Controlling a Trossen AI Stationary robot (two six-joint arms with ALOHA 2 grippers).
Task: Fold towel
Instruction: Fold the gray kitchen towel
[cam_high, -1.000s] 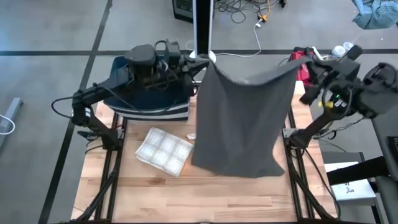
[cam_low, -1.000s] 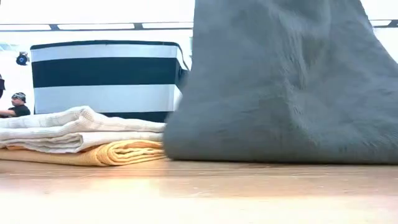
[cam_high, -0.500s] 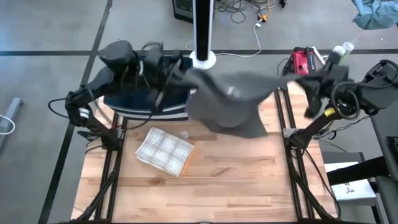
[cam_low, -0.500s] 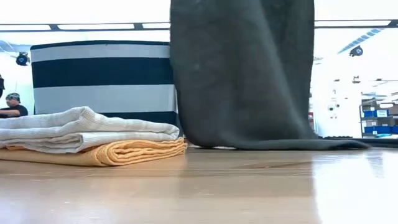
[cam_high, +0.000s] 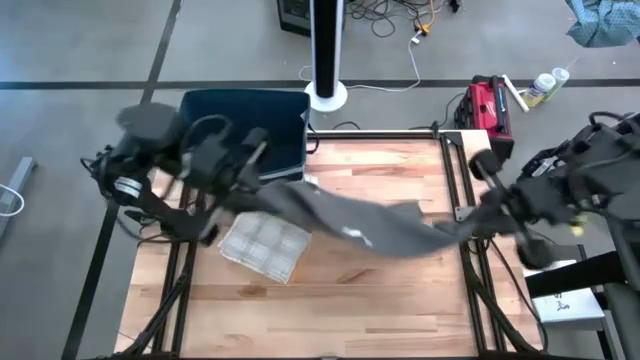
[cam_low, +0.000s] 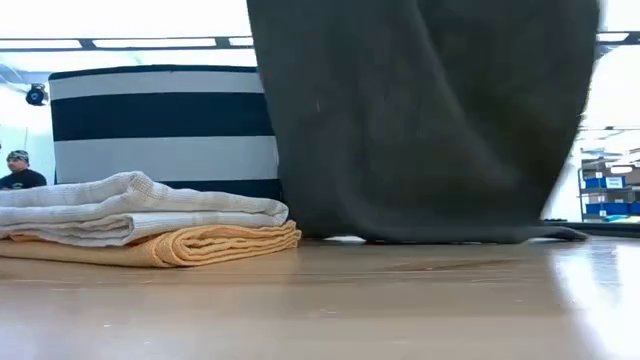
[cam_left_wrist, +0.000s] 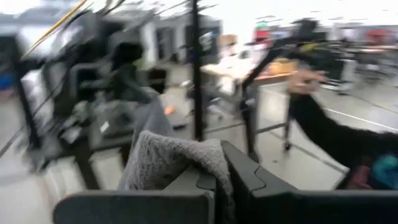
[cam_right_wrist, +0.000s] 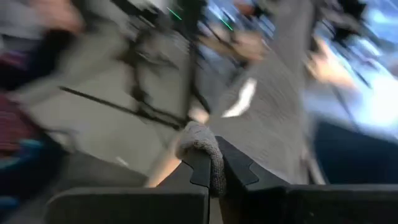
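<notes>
A dark grey towel (cam_high: 350, 220) is strung across the middle of the table between my two grippers, and both are shut on it. My left gripper (cam_high: 256, 182) has its left end and my right gripper (cam_high: 476, 224) its right end. In the low view the towel (cam_low: 420, 120) hangs as a wide curtain, with its bottom edge (cam_low: 450, 238) on the table top. The wrist views show a bunch of grey cloth between each gripper's fingers: left gripper (cam_left_wrist: 214, 169), right gripper (cam_right_wrist: 211, 167). My left gripper pinches a bunched upper corner of the towel (cam_left_wrist: 177, 158) between its two fingers, which point about level. The cloth wells up over the fingertips, and how many layers there are cannot be told. From there the towel runs off toward the other arm and hangs down to the table. My right gripper pinches the towel's other upper corner (cam_right_wrist: 199, 142) between its two fingers, pointing slightly downward. A small wad of cloth stands out past the fingertips. The towel stretches away from it in a sagging band, its lower edge on the table.
A stack of folded towels (cam_high: 262, 246), white over orange (cam_low: 140, 230), lies at the table's left. Behind it stands a navy-and-white striped basket (cam_low: 165, 125) at the far left corner (cam_high: 245, 125). A red object (cam_high: 484, 104) sits past the far right corner.
Both grippers have swung from the table's far edge toward its near edge, the left one also leftward, and both have turned. The towel, earlier held up as a broad sheet, swung back and now spans the table's middle as a sagging band.
</notes>
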